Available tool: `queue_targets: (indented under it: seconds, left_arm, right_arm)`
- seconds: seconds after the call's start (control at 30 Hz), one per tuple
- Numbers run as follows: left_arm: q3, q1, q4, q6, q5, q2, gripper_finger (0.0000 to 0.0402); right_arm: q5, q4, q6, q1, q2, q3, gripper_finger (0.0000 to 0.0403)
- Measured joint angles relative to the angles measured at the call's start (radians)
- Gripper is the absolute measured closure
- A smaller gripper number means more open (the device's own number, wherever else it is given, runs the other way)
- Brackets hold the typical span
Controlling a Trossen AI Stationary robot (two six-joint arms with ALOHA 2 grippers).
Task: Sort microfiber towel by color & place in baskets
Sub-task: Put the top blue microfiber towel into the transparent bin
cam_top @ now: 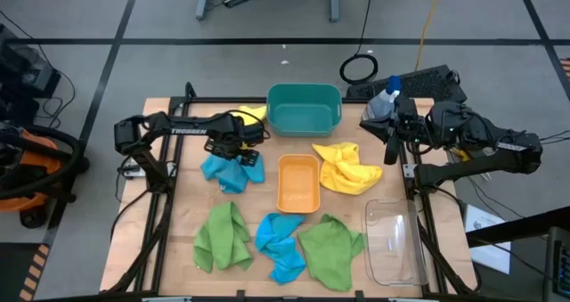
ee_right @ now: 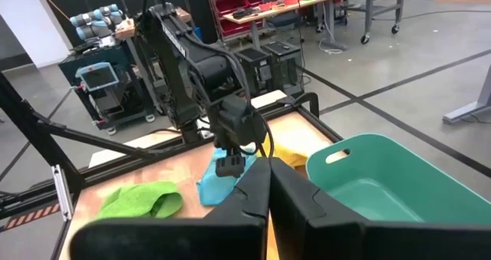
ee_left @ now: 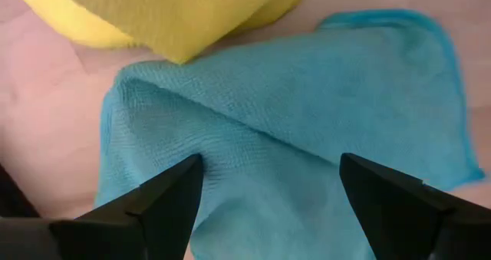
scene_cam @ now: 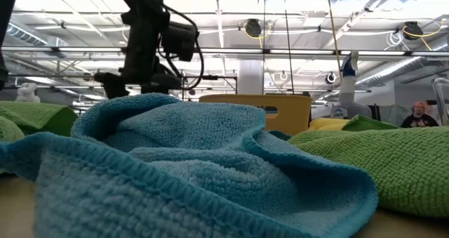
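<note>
While the left gripper (cam_top: 233, 148) hung over the blue towel (cam_top: 232, 171) at the table's left, its fingers (ee_left: 165, 202) stood apart, the cloth lying between and beneath them on the wood. A yellow towel (ee_left: 165, 14) lay just beyond it, touching its far edge. The right gripper (ee_right: 268, 185) waited at the far right, fingers together, near the teal basket (cam_top: 304, 109).
</note>
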Motion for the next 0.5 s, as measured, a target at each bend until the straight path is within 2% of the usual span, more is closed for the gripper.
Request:
queue_targets:
  seconds: [0.17, 0.27, 0.37, 0.5]
  left_arm:
    - [-0.067, 0.01, 0.092, -0.003, -0.012, 0.006, 0.0089]
    - [-0.12, 0.018, 0.204, -0.004, -0.016, 0.006, 0.0089]
    - [-0.168, 0.024, 0.277, -0.006, 0.016, 0.012, 0.0091]
    - [-0.218, 0.024, 0.341, -0.022, 0.036, 0.012, 0.0122]
  right_arm:
    - [0.001, 0.0, -0.001, -0.001, 0.005, 0.0, 0.0403]
    - [0.002, 0.0, -0.012, -0.001, 0.012, 0.0, 0.0403]
    - [0.002, 0.0, -0.024, -0.001, 0.019, 0.0, 0.0403]
    - [0.002, 0.0, -0.024, 0.0, 0.031, 0.0, 0.0403]
